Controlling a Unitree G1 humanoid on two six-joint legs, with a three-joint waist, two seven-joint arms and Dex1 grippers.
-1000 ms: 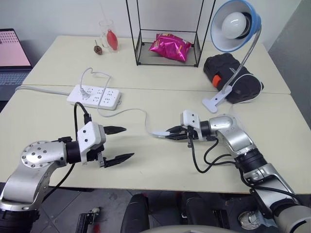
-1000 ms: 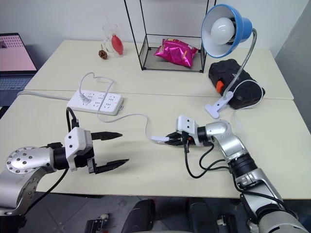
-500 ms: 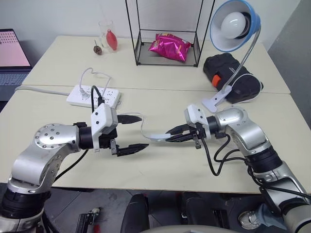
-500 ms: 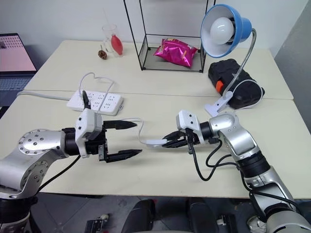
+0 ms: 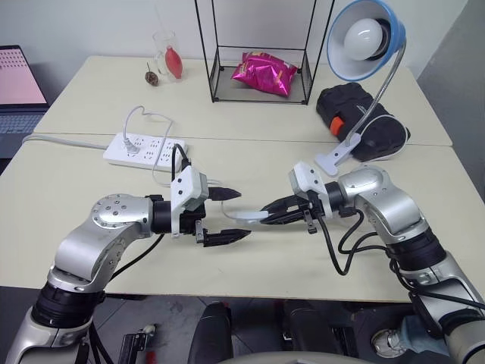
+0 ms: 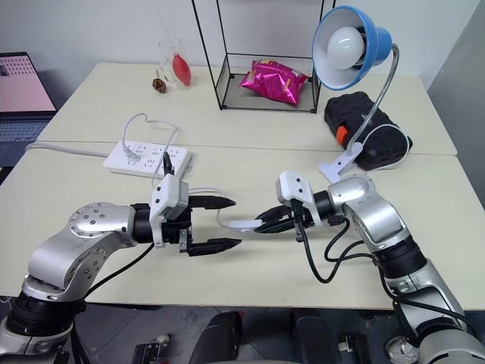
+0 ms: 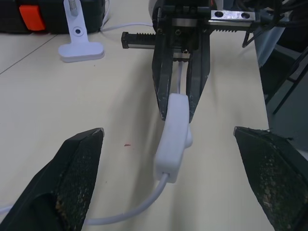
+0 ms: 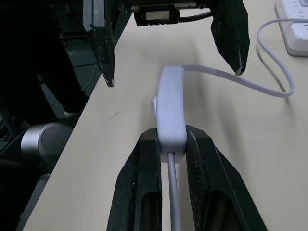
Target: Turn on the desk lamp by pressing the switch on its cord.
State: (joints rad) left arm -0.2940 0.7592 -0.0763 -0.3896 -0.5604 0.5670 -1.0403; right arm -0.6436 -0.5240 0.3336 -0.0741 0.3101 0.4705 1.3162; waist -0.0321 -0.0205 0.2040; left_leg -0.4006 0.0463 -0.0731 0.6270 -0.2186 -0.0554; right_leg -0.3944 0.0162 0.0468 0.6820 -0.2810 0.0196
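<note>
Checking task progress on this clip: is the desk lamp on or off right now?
Off, as far as the pictures show. The desk lamp has a plain white, unlit bulb, and no glow falls on the table beneath it.

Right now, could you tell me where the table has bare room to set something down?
Free: the near edge between the two arms, and the left end before the power strip. Crowded: the middle, where the open left gripper faces the held switch, and the far side around the wire rack and lamp clip.
</note>
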